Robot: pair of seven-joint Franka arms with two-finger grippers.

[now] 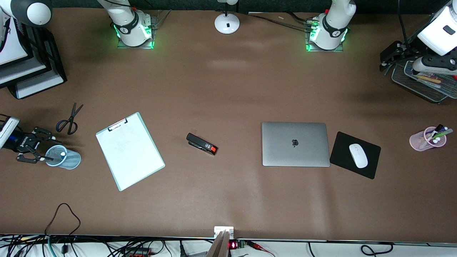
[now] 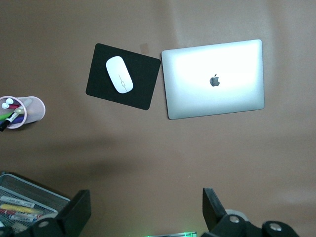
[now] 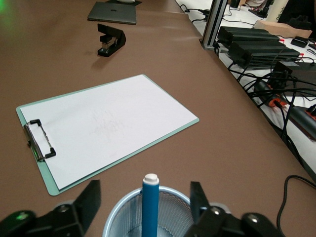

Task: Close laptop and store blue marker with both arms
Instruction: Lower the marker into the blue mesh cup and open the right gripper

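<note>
Blue marker (image 3: 150, 205) (in cup (image 3: 148, 215)) between right gripper (image 3: 143, 202) fingers.

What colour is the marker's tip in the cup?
White tip on the blue marker, clearest in the right wrist view.

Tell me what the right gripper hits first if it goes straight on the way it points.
Probably the blue marker standing in the blue mesh cup: the right gripper hangs open right over it, fingers straddling the cup. Depth is uncertain.
</note>
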